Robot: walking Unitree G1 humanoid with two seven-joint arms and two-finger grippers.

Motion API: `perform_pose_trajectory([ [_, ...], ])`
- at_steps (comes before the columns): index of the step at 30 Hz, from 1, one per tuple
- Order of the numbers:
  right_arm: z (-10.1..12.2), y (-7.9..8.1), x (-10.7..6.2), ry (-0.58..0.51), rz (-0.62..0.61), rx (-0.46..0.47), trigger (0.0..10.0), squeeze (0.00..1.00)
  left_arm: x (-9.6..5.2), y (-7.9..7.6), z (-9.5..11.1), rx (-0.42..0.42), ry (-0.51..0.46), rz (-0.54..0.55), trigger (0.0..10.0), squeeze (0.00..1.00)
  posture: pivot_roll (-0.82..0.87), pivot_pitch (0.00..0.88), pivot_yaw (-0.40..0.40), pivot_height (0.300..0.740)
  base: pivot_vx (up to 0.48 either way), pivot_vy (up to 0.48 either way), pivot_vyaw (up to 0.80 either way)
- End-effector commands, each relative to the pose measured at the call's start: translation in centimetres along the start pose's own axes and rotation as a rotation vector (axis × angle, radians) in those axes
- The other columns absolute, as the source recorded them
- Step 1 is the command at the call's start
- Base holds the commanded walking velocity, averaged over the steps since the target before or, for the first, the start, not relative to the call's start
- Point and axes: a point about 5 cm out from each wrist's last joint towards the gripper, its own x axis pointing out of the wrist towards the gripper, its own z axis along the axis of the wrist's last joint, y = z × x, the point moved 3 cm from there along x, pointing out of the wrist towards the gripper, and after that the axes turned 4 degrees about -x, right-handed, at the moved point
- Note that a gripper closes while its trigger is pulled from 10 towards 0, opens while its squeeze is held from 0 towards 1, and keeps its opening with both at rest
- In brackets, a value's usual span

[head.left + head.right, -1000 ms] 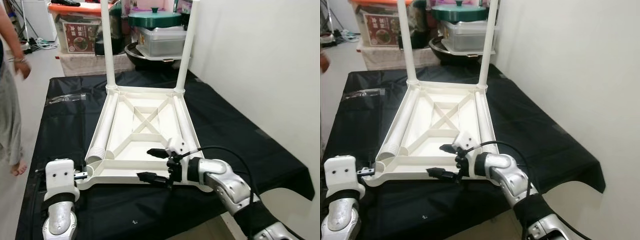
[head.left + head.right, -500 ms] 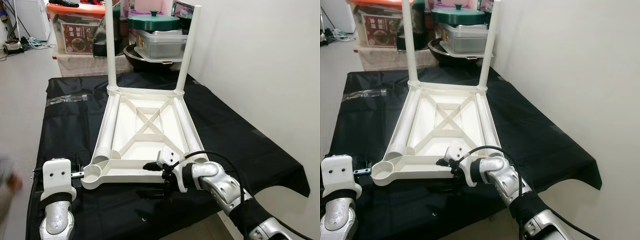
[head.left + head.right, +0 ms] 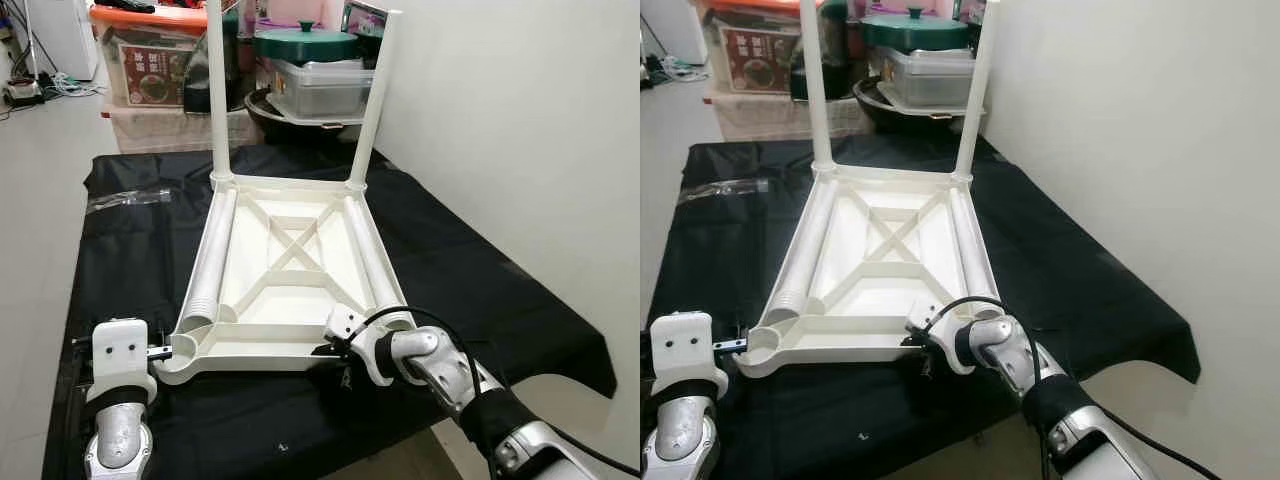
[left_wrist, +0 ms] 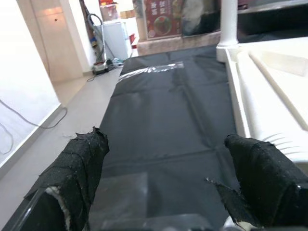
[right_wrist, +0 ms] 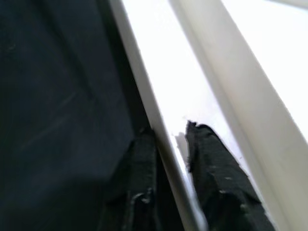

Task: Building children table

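Note:
A white children's tabletop point(image 3: 262, 352) lies upside down on a black cloth point(image 3: 130, 260). Two white legs point(image 3: 217, 90) point(image 3: 372, 100) stand upright in its far corners. Two loose legs point(image 3: 208, 262) point(image 3: 368, 262) lie along its inner sides. My right gripper point(image 3: 335, 352) is shut on the tabletop's near rim point(image 5: 159, 91), one finger on each side. My left gripper point(image 4: 163, 139) is open, low over the cloth just left of the near-left corner socket point(image 3: 187, 345), with nothing between its fingers point(image 4: 82, 154).
A white wall point(image 3: 500, 120) runs close along the right side. Beyond the far edge stand storage boxes point(image 3: 150, 60) and a pot with a green lid point(image 3: 305, 45). A clear plastic bag point(image 3: 125, 198) lies on the cloth at far left. Bare floor point(image 3: 35, 200) lies to the left.
My right gripper, open above the near rim one second ago, has come down and shut on it. The person at the left has gone from view. The camera has shifted slightly.

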Motion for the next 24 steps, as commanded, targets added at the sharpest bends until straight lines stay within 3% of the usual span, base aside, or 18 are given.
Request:
perform_pose_trajectory([
  [1,-2.3,1.7,-1.2,0.075,0.139,-0.073,0.0,0.0,-0.2,-0.2,-0.4,0.004,0.022,0.002,10.0,0.0,0.06,0.0,-0.113,0.74,0.0,0.0,0.0],
  [2,-2.3,1.7,-1.2,0.075,0.139,-0.073,0.0,0.0,-0.2,-0.2,-0.4,0.004,0.022,0.002,10.0,0.0,0.06,0.0,-0.113,0.74,0.0,0.0,0.0],
  [4,-5.0,2.2,-4.7,0.225,0.278,-0.284,0.0,0.0,-0.2,-0.4,-0.5,0.001,0.024,-0.007,10.0,0.0,0.04,0.0,-0.11,0.74,0.0,0.0,0.0],
  [5,-5.0,2.2,-4.7,0.225,0.278,-0.284,0.0,0.0,-0.2,-0.4,-0.5,0.001,0.024,-0.007,10.0,0.0,0.04,0.0,-0.11,0.74,0.0,0.0,0.0],
  [6,-6.2,2.0,-6.5,0.299,0.328,-0.354,0.0,0.0,-0.3,-0.5,-0.5,0.001,0.025,-0.009,10.0,0.0,0.04,0.0,-0.111,0.74,0.0,0.0,0.0],
  [9,-6.2,2.0,-6.5,0.299,0.328,-0.354,0.0,0.0,-0.3,-0.5,-0.5,0.001,0.025,-0.009,10.0,0.0,0.04,0.0,-0.111,0.74,0.0,0.0,0.0],
  [10,-7.4,1.8,-8.1,0.391,0.373,-0.415,0.0,0.0,-0.3,-0.5,-0.6,-0.001,0.026,-0.009,10.0,0.0,0.04,0.0,-0.114,0.74,0.0,0.0,0.0],
  [11,-7.4,1.8,-8.1,0.391,0.373,-0.415,0.0,0.0,-0.3,-0.5,-0.6,-0.001,0.026,-0.009,10.0,0.0,0.04,0.0,-0.114,0.74,0.0,0.0,0.0],
  [14,-9.7,0.1,-11.2,0.608,0.39,-0.545,0.0,0.0,-0.3,-0.5,-0.7,-0.006,0.032,-0.002,10.0,0.0,0.04,0.0,-0.119,0.74,0.0,0.0,0.0],
  [18,-9.7,-1.1,-11.8,0.673,0.349,-0.584,0.0,0.0,-0.4,-0.5,-0.8,-0.008,0.034,-0.002,10.0,0.0,0.04,0.0,-0.119,0.74,0.0,0.0,0.0],
  [22,-10.3,-2.7,-13.6,0.796,0.314,-0.645,0.0,0.0,-0.4,-0.5,-0.8,-0.009,0.037,-0.003,10.0,0.0,0.04,0.0,-0.123,0.74,0.0,0.0,0.0],
  [24,-10.2,-2.8,-14.0,0.788,0.308,-0.627,0.0,0.0,-0.4,-0.5,-0.8,-0.01,0.038,-0.004,10.0,0.0,0.04,0.0,-0.126,0.74,0.0,0.0,0.0],
])
